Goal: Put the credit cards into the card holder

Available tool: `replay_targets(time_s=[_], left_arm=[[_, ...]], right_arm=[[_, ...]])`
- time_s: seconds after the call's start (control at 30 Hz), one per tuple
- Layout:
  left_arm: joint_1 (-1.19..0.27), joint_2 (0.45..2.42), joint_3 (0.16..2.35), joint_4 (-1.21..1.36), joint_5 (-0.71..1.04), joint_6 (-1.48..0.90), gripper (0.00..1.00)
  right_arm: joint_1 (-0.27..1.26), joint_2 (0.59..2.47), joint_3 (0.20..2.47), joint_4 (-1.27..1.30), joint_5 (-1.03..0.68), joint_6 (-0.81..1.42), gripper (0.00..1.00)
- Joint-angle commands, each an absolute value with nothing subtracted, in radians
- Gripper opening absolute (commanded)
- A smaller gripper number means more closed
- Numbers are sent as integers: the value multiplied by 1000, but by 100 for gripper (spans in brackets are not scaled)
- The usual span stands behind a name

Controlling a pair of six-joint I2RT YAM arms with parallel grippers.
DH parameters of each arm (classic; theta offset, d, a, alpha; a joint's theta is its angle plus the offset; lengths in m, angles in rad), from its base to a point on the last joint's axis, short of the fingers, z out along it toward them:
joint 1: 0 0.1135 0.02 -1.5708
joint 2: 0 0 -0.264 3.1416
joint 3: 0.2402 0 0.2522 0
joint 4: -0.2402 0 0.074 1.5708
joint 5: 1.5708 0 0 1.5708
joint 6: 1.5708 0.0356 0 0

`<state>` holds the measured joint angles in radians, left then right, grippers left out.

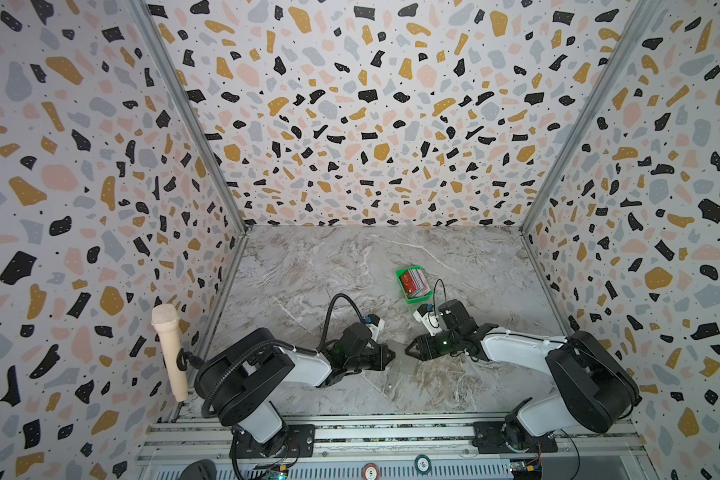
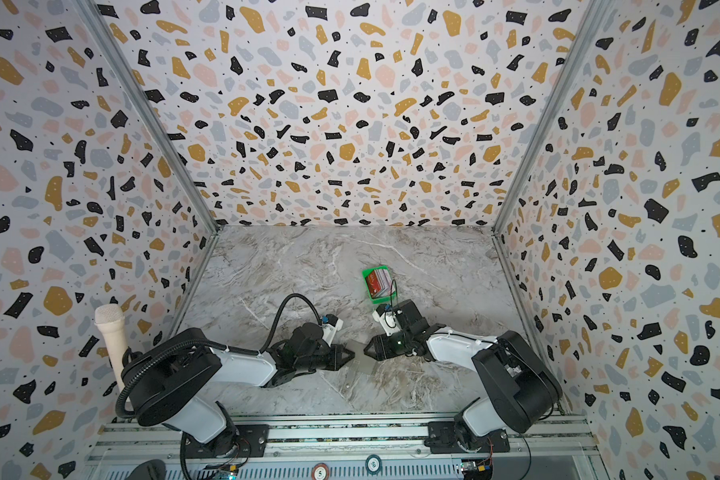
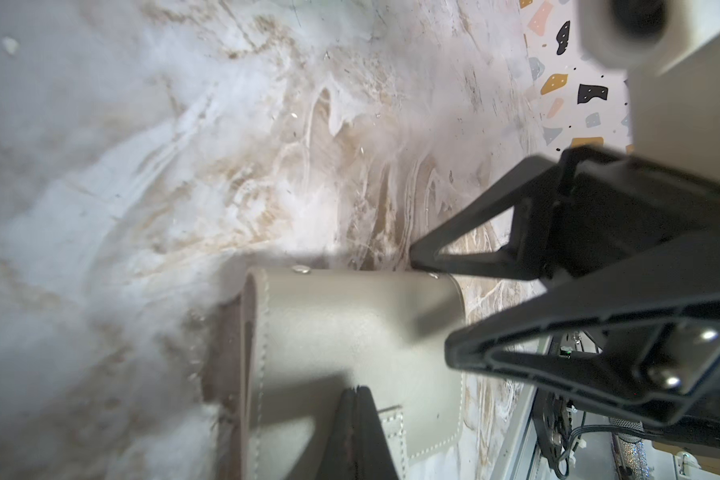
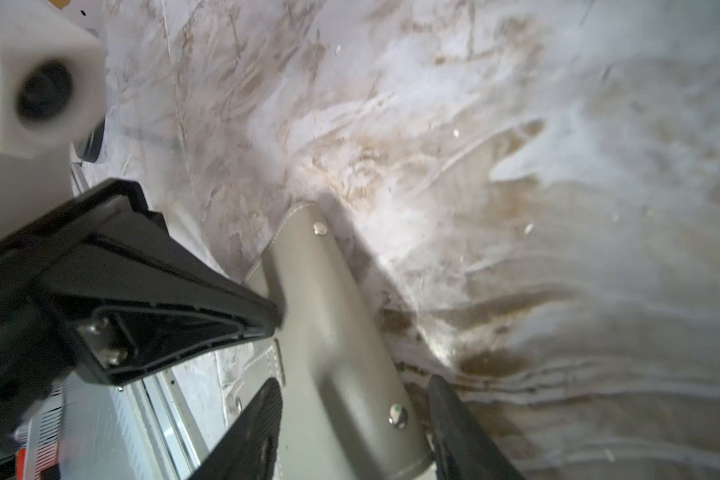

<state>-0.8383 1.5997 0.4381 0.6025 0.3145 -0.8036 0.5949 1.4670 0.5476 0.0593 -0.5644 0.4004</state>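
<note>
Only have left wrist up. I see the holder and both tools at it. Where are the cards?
Observer: In both top views the credit cards sit stacked in a green tray on the table, farther back than the right tool and apart from the card holder.
Operator: Is the right tool actually around the holder?
Observer: In the right wrist view its fingers stand apart, one on either side of the holder's raised fold. Whether they press it I cannot tell.
Operator: Which card is on top?
Observer: A red one faces up in the top views, with paler card edges fanned beside it.
</note>
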Motion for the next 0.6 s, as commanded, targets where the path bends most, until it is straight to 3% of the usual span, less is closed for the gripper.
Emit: replay_targets(time_s=[0.0, 0.27, 0.37, 0.47, 0.57], left_arm=[[-832, 1642, 410, 516, 295, -790, 0], [-832, 1650, 402, 526, 298, -792, 0], [-831, 1645, 402, 528, 300, -792, 0], [-826, 1598, 393, 519, 301, -791, 0], [-789, 1464, 356, 527, 295, -816, 0]], right_arm=[[594, 1443, 512, 103, -615, 422, 58], [609, 1461, 471, 223, -699, 484, 53], [618, 1457, 470, 225, -683, 498, 34], [607, 1406, 472, 190, -639, 499, 3], [597, 1278, 481, 100, -526, 505, 0]])
